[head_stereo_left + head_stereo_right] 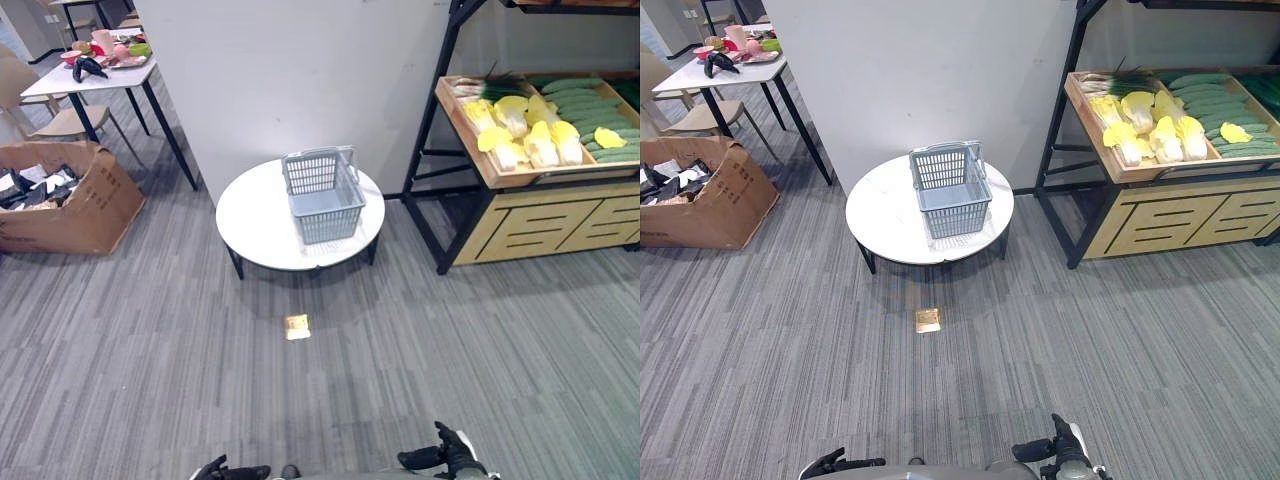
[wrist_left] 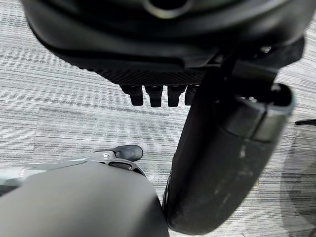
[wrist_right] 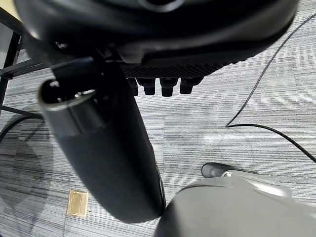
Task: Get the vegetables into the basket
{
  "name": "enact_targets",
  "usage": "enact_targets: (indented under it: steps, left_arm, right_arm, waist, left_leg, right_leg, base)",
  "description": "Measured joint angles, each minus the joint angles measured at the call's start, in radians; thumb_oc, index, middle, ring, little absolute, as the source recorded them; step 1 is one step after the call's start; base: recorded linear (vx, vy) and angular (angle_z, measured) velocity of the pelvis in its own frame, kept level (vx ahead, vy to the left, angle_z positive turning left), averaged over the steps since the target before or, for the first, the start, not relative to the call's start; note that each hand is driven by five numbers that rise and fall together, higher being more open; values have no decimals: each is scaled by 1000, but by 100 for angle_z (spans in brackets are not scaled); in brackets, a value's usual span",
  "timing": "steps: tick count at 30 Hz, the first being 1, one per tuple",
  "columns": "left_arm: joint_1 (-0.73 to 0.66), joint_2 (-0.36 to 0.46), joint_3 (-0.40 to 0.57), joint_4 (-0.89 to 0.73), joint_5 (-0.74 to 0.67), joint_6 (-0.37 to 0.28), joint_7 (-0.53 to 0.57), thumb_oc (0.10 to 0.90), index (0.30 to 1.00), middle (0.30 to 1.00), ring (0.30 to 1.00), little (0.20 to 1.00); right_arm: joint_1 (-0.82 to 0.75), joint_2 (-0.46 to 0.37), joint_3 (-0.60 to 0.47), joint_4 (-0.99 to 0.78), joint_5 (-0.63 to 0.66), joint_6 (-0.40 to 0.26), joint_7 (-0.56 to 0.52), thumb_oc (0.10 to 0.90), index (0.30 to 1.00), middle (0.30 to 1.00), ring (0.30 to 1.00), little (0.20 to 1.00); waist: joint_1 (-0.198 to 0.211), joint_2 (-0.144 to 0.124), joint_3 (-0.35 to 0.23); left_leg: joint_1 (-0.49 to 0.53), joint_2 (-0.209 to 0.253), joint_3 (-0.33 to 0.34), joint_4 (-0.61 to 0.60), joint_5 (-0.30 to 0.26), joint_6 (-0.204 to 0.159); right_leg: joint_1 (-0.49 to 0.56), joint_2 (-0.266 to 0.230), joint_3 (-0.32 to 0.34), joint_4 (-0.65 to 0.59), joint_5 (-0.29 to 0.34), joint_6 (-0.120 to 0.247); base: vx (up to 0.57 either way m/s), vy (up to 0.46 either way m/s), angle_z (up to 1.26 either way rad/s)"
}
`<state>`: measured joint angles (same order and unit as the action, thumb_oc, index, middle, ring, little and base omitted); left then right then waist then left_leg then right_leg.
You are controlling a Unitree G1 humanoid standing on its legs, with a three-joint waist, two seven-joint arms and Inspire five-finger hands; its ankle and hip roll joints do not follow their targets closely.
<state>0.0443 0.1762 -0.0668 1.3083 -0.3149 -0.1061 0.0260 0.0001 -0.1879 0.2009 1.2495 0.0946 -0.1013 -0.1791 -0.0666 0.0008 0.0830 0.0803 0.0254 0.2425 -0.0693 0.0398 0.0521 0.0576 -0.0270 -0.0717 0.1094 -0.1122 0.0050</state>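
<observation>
A grey plastic basket (image 1: 322,195) with its handle folded back stands empty on a round white table (image 1: 255,222) ahead of me. To the right, a wooden shelf tray (image 1: 470,140) holds yellow-white cabbages (image 1: 520,128) and green cucumbers (image 1: 592,108). My left hand (image 1: 228,469) and right hand (image 1: 448,455) hang low at the near edge, far from table and shelf. Both are open and hold nothing, as the left wrist view (image 2: 227,163) and the right wrist view (image 3: 103,148) show them over the grey carpet.
A cardboard box (image 1: 60,195) sits on the floor at the left. Behind it stand a white table (image 1: 85,78) with assorted items and a chair (image 1: 40,112). A white pillar (image 1: 300,70) rises behind the round table. A brass floor plate (image 1: 297,326) lies in the carpet.
</observation>
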Motion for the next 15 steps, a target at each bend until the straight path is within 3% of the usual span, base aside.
enact_targets:
  steps: [5, 15]
  left_arm:
    - [13, 4, 0, -18, 0, -31, 19, 900, 1000, 1000, 1000, 1000]
    - [12, 6, 0, -14, 0, -32, 5, 900, 1000, 1000, 1000, 1000]
  right_arm:
    - [1, 2, 0, -1, 2, -1, -10, 900, 1000, 1000, 1000, 1000]
    - [12, 1, -7, -1, 33, -19, -7, 900, 1000, 1000, 1000, 1000]
  waist:
    - [4, -2, 0]
    - [-2, -1, 0]
  left_leg:
    - [-1, 0, -11, 1, 1, -2]
    - [-1, 0, -10, 0, 1, -2]
  right_leg:
    - [10, 0, -11, -12, 4, 0]
    - [10, 0, -10, -14, 4, -1]
  base:
    - [-3, -6, 6]
    - [0, 0, 0]
